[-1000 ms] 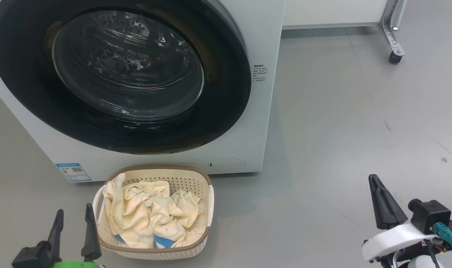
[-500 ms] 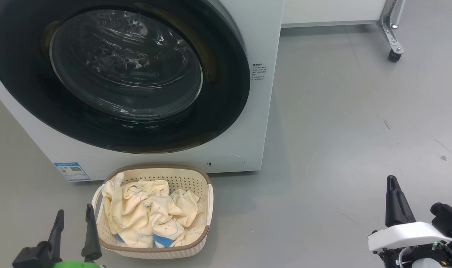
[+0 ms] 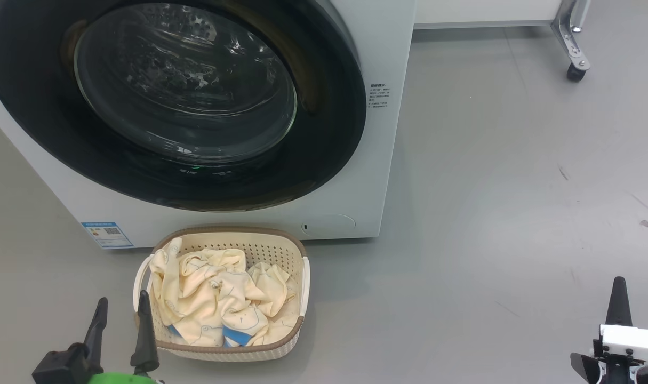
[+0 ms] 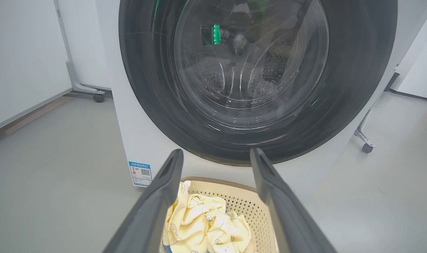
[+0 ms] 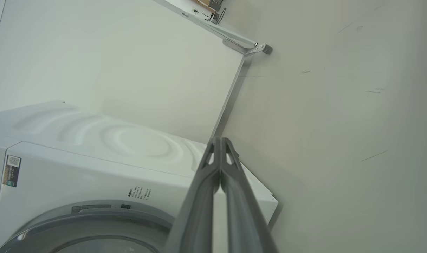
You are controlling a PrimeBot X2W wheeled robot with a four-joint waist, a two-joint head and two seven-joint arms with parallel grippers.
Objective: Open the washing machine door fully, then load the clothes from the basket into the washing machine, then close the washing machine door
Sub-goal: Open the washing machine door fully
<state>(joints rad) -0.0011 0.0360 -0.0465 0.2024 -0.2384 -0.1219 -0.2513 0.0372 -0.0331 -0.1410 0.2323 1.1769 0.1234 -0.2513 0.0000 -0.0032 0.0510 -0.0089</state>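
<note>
Clothes (image 3: pixel 212 298) lie heaped in the basket (image 3: pixel 260 250) on the floor (image 3: pixel 489 213), just beside the left end effector (image 3: pixel 122 296), whose jaws stand wide apart and empty. Well off to the side, the right end effector (image 3: pixel 618 282) is pressed shut on nothing. Just behind the basket, the washing machine door (image 3: pixel 324 133) looks closed; swung out, it could clip the basket or a raised garment. Where to grip the door cannot be made out, reflections blur the drum (image 4: pixel 234 80), and the top of the washing machine (image 3: pixel 388 160) is cut off
</note>
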